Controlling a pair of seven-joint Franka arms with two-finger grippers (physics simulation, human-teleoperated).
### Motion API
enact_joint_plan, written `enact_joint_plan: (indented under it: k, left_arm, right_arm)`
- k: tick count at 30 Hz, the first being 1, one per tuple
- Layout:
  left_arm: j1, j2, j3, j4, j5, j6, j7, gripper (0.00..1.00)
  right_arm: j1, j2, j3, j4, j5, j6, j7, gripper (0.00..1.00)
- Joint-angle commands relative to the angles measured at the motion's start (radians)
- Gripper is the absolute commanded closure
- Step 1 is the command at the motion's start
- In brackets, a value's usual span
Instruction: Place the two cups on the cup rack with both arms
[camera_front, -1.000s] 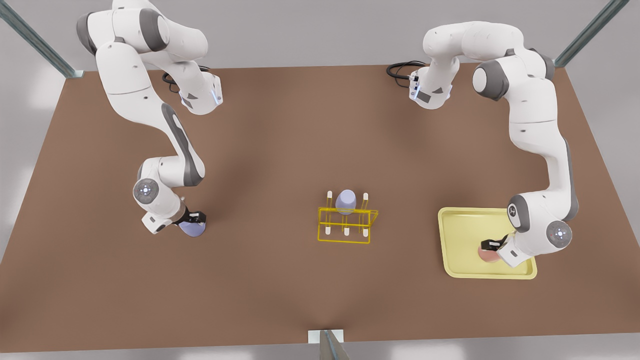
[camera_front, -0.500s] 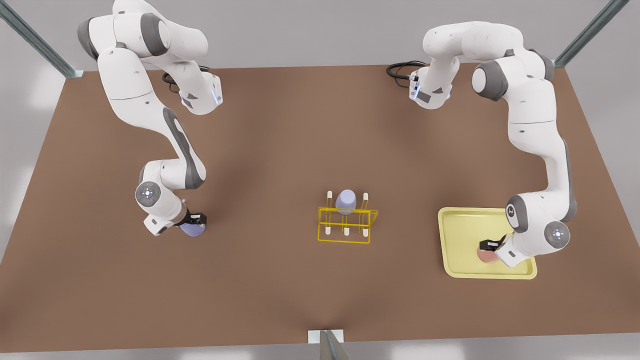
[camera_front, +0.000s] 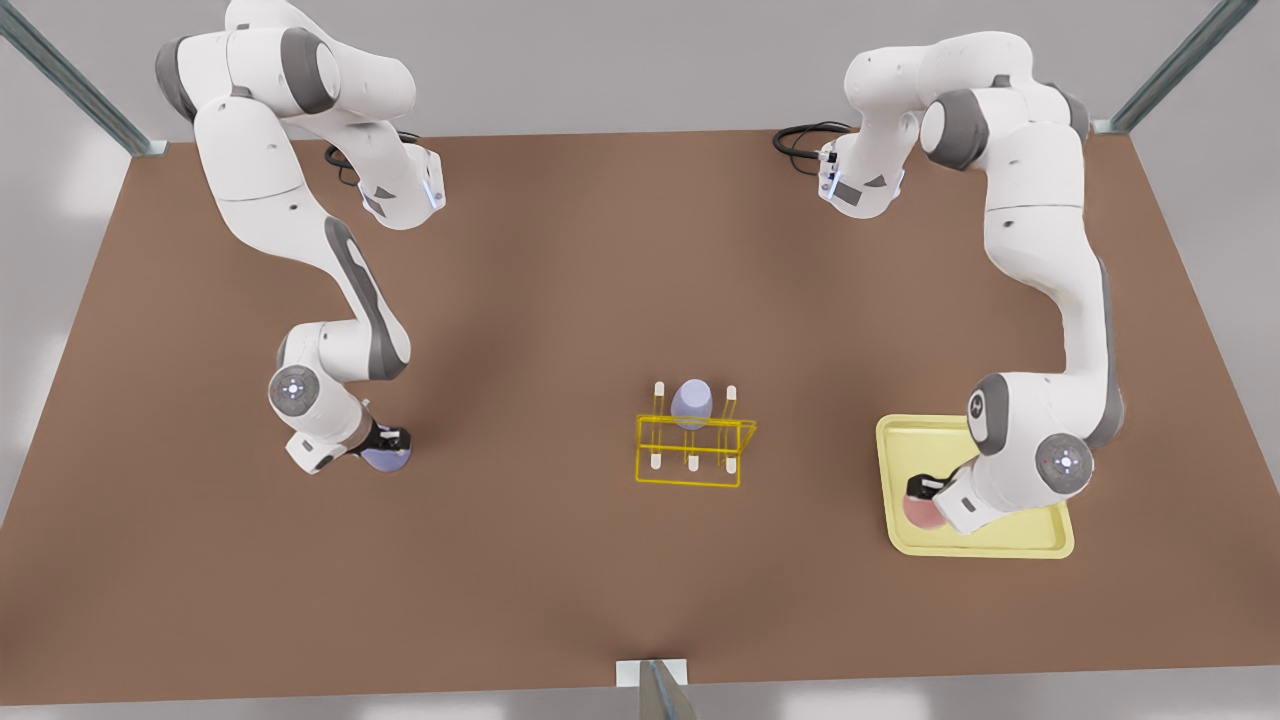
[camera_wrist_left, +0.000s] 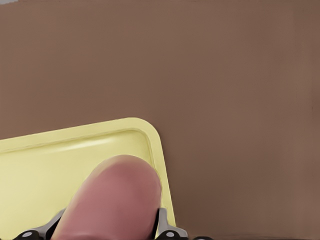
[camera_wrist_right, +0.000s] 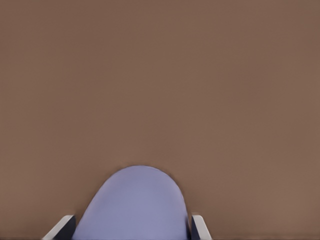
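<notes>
Shifted toward the front view's left since half a second back: left pincer (camera_front: 928, 488) and pink cup (camera_front: 920, 512), now at the rack-side edge of the pale-yellow tray (camera_front: 1000, 542), forearm swung in along with them. Hardly a twitch on the other side.

Starting at the front view's left: right pincer (camera_front: 392, 440) down low over the brown worktop (camera_front: 560, 300), clenched on the lavender cup (camera_front: 384, 459). Fingers (camera_wrist_right: 62, 227) pressed against both flanks of that cup (camera_wrist_right: 135, 205) in the right wrist view. Well apart from the rack.

On to the centre: cup rack (camera_front: 692, 470) standing on the worktop, yellow wire, white-tipped pegs. Second lavender cup (camera_front: 691, 402) seated in the back row, between two pegs.

Over to the front view's right: left pincer grasping the pink cup (camera_wrist_left: 112, 200), close by the tray's rounded corner (camera_wrist_left: 145, 131) in the left wrist view. Touching the tray floor or lifted clear? Cannot tell.
</notes>
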Motion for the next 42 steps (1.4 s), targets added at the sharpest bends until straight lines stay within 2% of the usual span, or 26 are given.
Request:
enact_joint_plan:
  k: [1,2,7,10,14,20,22,23,28,31,33,35,36,37,38,42]
  left_arm:
    - [-0.014,-0.002,-0.083,0.043,-0.001,-0.099,-0.524,0.17]
    - [-0.017,0.003,-0.128,0.07,0.002,-0.094,-0.576,0.17]
    - [-0.16,0.004,-0.134,0.219,-0.05,-0.128,-0.881,0.17]
    - [-0.201,0.004,-0.14,0.221,-0.05,-0.197,-0.951,0.16]
    - [-0.241,0.019,-0.135,0.231,-0.05,-0.13,-1.029,0.16]
    - [-0.289,0.05,-0.137,0.219,-0.053,-0.136,-1.041,0.15]
    - [-0.304,0.07,-0.137,0.221,-0.053,-0.131,-1.04,0.15]
    - [-0.304,0.076,-0.137,0.221,-0.053,-0.116,-1.04,0.0]
    - [-0.303,0.076,-0.135,0.221,-0.05,-0.113,-1.033,0.0]
    - [-0.211,0.038,-0.129,0.291,-0.045,-0.183,-1.014,0.0]
    - [-0.044,-0.062,-0.132,0.334,-0.047,-0.263,-0.944,0.0]
    - [0.058,-0.131,-0.137,0.334,-0.044,-0.473,-0.645,0.0]
    - [0.072,-0.259,-0.129,0.2,0.047,-0.573,-0.286,0.0]
    - [0.029,-0.496,-0.086,-0.137,0.096,-0.432,-0.095,0.0]
    - [0.01,-0.502,-0.086,-0.125,0.094,-0.514,-0.111,0.0]
    - [0.012,-0.498,-0.092,-0.112,0.035,-0.617,-0.113,0.0]
  right_arm:
    - [0.0,0.003,0.0,-0.003,0.0,-0.004,-0.037,0.14]
    - [0.0,0.003,0.0,-0.003,0.0,-0.007,-0.041,0.14]
    - [-0.001,0.003,0.001,0.003,0.001,-0.026,-0.056,0.15]
    - [-0.001,-0.001,0.001,0.012,0.0,-0.046,-0.066,0.16]
    - [-0.009,0.003,0.001,0.023,0.0,-0.046,-0.087,0.16]
    - [-0.009,-0.003,0.01,0.044,0.018,-0.065,-0.106,0.16]
    - [-0.009,-0.009,0.033,0.06,0.035,-0.072,-0.115,0.16]
    - [-0.009,-0.009,0.05,0.07,0.091,-0.072,-0.145,0.16]
    - [-0.007,-0.023,0.15,0.138,0.236,-0.075,-0.185,0.16]
    - [0.003,-0.015,0.207,0.198,0.377,-0.111,-0.184,0.16]
    - [0.026,-0.015,0.221,0.268,0.444,-0.199,-0.172,0.16]
    - [0.052,-0.013,0.221,0.31,0.519,-0.233,-0.179,0.16]
    - [0.085,-0.004,0.221,0.345,0.587,-0.233,-0.179,0.16]
    - [0.114,0.028,0.221,0.388,0.61,-0.233,-0.17,0.16]
    - [0.134,0.048,0.221,0.414,0.642,-0.233,-0.172,0.16]
    - [0.187,0.106,0.221,0.503,0.708,-0.231,-0.17,0.16]
